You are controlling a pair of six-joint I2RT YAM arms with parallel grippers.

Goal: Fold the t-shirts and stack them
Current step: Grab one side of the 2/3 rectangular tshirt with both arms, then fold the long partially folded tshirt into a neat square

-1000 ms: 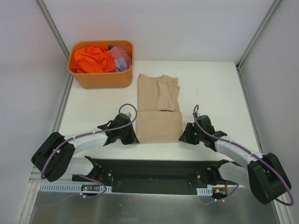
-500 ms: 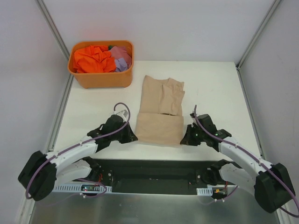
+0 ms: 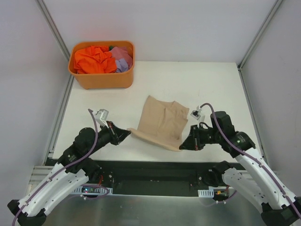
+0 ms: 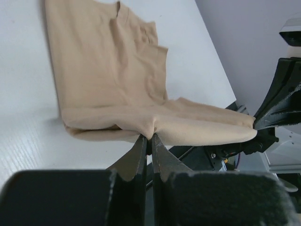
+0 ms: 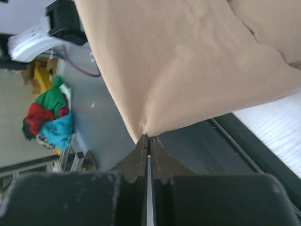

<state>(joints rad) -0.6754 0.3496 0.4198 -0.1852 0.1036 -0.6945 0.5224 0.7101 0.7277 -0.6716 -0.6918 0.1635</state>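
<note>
The beige t-shirt (image 3: 161, 121) is folded lengthwise and lies in the middle of the white table (image 3: 94, 103), its near folded end lifted off the surface. My left gripper (image 3: 127, 132) is shut on that end's left corner (image 4: 149, 129). My right gripper (image 3: 184, 145) is shut on its right corner (image 5: 146, 129). The cloth hangs stretched between the two grippers over the table's near edge. The orange t-shirt (image 3: 93, 59) and the lilac t-shirt (image 3: 123, 58) lie bunched in the orange tub (image 3: 101, 80) at the back left.
The black base plate (image 3: 155, 172) of the arms runs along the near edge below the held cloth. Grey walls with metal rails close in the table at left, right and back. In the right wrist view, coloured cloth (image 5: 49, 115) lies on the floor beyond the table.
Both grippers have risen and drawn back toward the near edge with the shirt's folded end. The shirt has slid nearer and its near part has come off the table.
</note>
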